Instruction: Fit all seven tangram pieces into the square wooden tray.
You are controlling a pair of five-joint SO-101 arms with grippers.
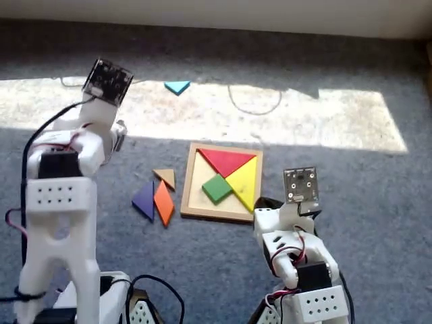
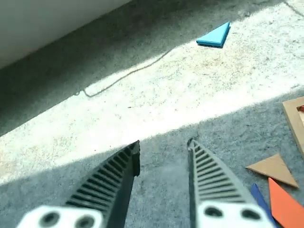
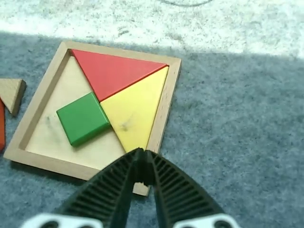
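- Shut tight with nothing held: right gripper (image 3: 144, 159), tips pressed together just above the rim of the tray (image 3: 42, 135), by the sharp corner of the yellow triangle (image 3: 135, 111). In the high view, at 5 o'clock of the tray (image 1: 198, 197).
- Open and empty: left gripper (image 2: 164, 145), fingers spread over carpet (image 2: 57, 95) where shade meets a sunlit band. Well apart from the tray, toward 10 o'clock of it in the high view.
- Lying flat in the tray:
  - red triangle (image 1: 226, 160) (image 3: 114, 71) along the 12 o'clock side
  - yellow triangle (image 1: 246, 182) along the 3 o'clock side, one short edge against the red one
  - green square (image 1: 217, 188) (image 3: 83, 118) turned on a corner, just 7 o'clock of centre, one edge against the yellow triangle and one corner at the red triangle's point
- Bare wood across the tray's 9 o'clock and 6 o'clock parts.
- On the carpet at 9 o'clock of the tray: tan triangle (image 1: 165, 177) (image 2: 274, 168) (image 3: 12, 92), near the rim but apart from it.
- At 8 o'clock of the tray: orange piece (image 1: 164, 202) (image 2: 287, 209), with the blue piece (image 1: 144, 199) (image 2: 259, 194) just beside it on the side away from the tray.
- Well apart at 11 o'clock, in the sunlit band: cyan triangle (image 1: 177, 86) (image 2: 216, 36).
- Beyond the tray at 12 o'clock, on the sunlit carpet: a thin cable (image 1: 253, 108) (image 2: 123, 76) in a loose loop.
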